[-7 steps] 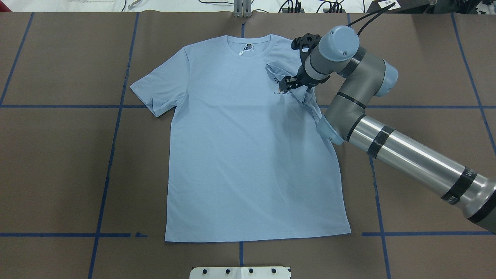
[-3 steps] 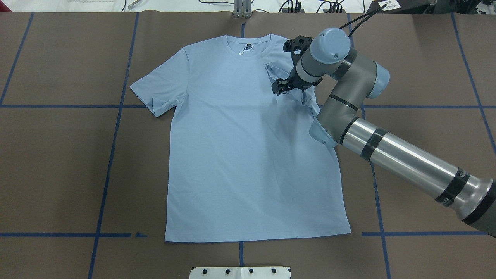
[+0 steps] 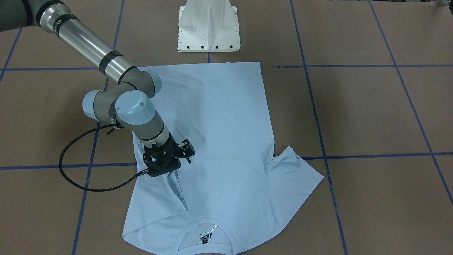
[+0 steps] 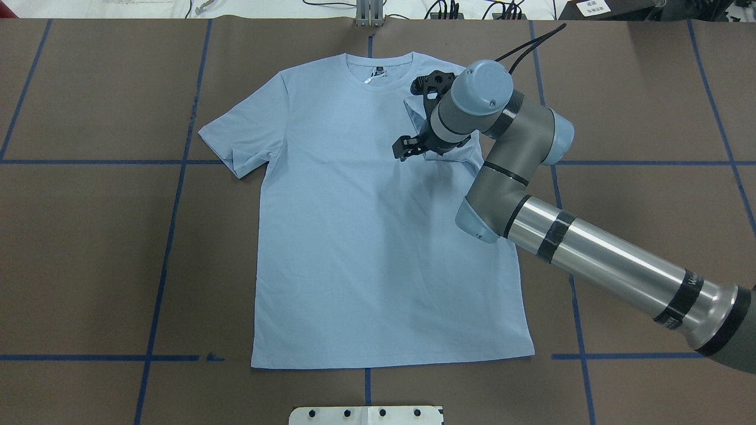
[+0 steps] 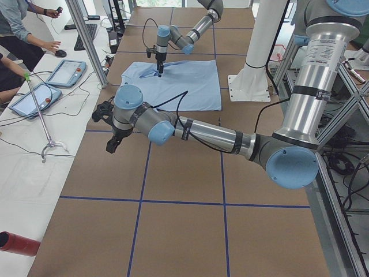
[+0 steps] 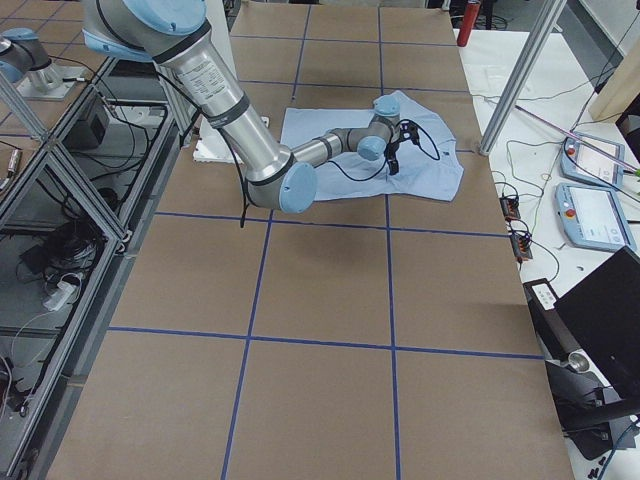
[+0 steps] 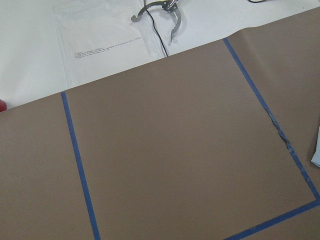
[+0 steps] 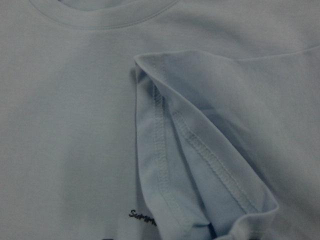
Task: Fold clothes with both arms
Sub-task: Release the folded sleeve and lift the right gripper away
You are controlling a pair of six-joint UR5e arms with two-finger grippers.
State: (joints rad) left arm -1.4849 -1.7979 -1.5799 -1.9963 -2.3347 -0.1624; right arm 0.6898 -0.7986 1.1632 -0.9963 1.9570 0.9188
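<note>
The pale blue T-shirt [image 4: 366,236] lies flat on the brown table, collar at the far edge. Its right-hand sleeve [image 4: 416,112] is folded inward over the chest, and the right wrist view shows that sleeve's hem [image 8: 200,165] and a bit of dark print [image 8: 142,216]. My right gripper [image 4: 403,149] hovers just over the chest beside the folded sleeve; its fingers look open and hold nothing [image 3: 189,152]. The other sleeve [image 4: 236,136] lies spread out. My left gripper [image 5: 111,144] shows only in the exterior left view, over bare table far from the shirt; it is open and holds nothing.
A white pedestal [image 3: 208,26] stands at the shirt's hem side. Blue tape lines [image 4: 171,206] grid the table. Beyond the far edge is a white bench with tablets [image 5: 63,72], cables, a hooked metal tool [image 7: 160,10] and a person's hands [image 5: 49,46].
My right gripper has moved left across the chest, away from the folded sleeve. The sleeve stays folded inward and has settled flatter. The rest of the shirt has not moved.
</note>
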